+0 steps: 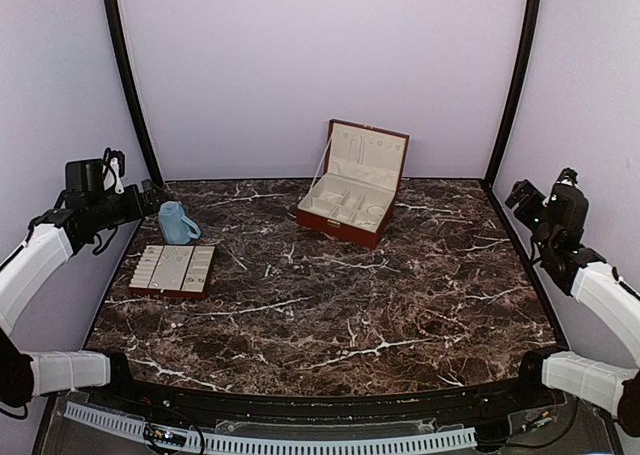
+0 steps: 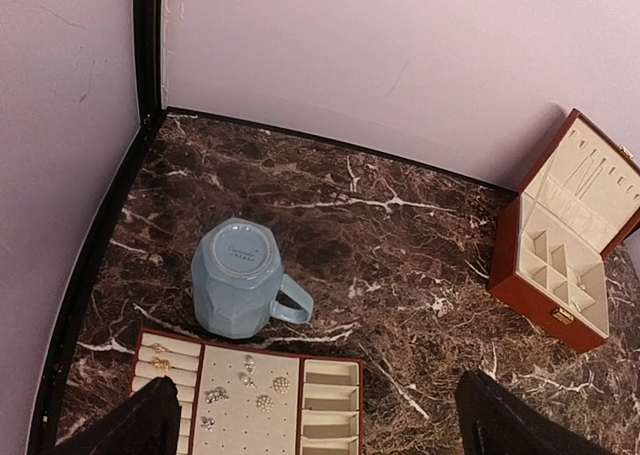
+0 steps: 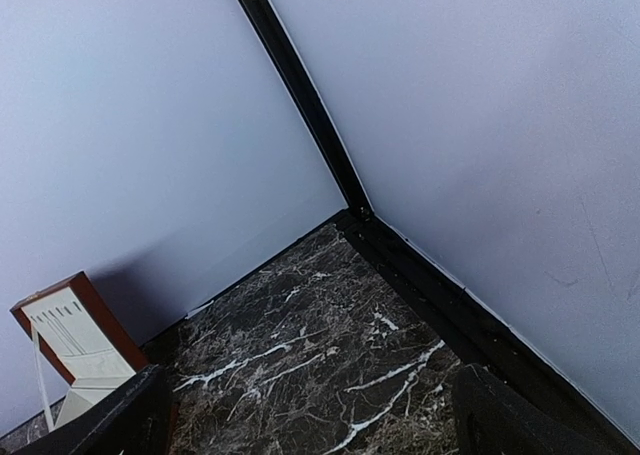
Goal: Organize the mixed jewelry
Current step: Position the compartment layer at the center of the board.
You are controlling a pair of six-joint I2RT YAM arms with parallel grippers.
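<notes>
The mixed jewelry [image 2: 264, 402] is several tiny pearl and silver pieces on the middle panel of a flat cream-lined tray [image 2: 300, 354], with small gold pieces [image 2: 160, 362] in its left slots. The tray [image 1: 205, 271] lies at the table's left. My left gripper [image 2: 320, 420] hovers high above the tray, open and holding nothing; in the top view this left gripper [image 1: 150, 197] is by the left wall. My right gripper [image 1: 520, 195] is raised at the far right, open and empty, and its wrist view shows the right gripper [image 3: 310, 415] facing the back right corner.
A blue cup [image 2: 238, 275] stands upside down just behind the tray. A red-brown hinged box [image 1: 352, 185] sits open at the back centre with cream compartments. Black frame posts [image 3: 300, 85] and walls close in the dark marble table [image 1: 330, 305].
</notes>
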